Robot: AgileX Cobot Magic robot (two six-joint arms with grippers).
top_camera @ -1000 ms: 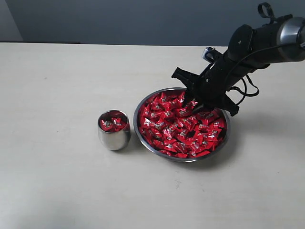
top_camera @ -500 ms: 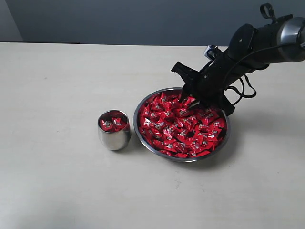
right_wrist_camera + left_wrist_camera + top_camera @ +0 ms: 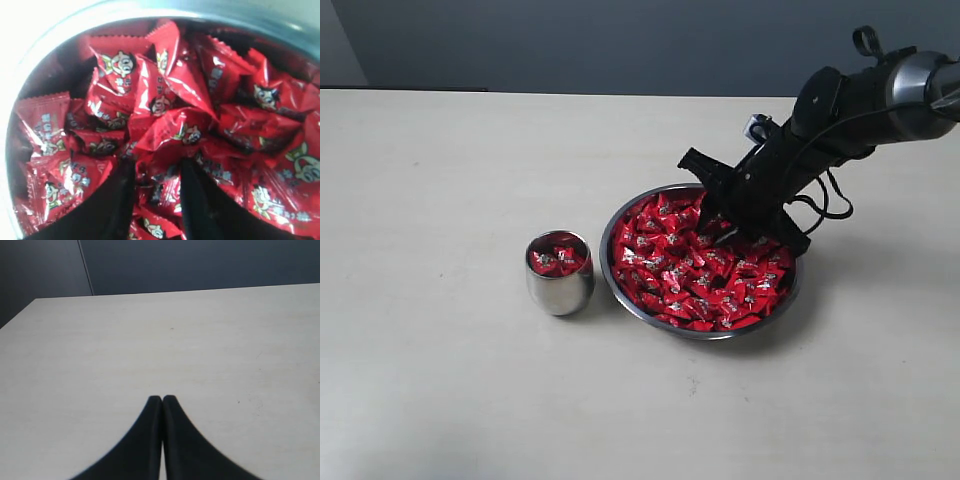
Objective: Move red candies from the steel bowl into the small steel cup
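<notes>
Over the far half of the steel bowl, the right gripper is dug into the red candies. Its fingers stand partway apart with wrappers crowded between them, but whether any is truly pinched I cannot tell. The small steel cup sits on the table just beside the bowl, not touching it, with candies near its brim. The left gripper is closed and empty over bare table. The risks, as I judge them: slick, crinkly wrappers could slip free on the lift or the carry across, or a clump could drag neighbours out over the rim. The nearly full cup may also overflow — or tip if nudged.
</notes>
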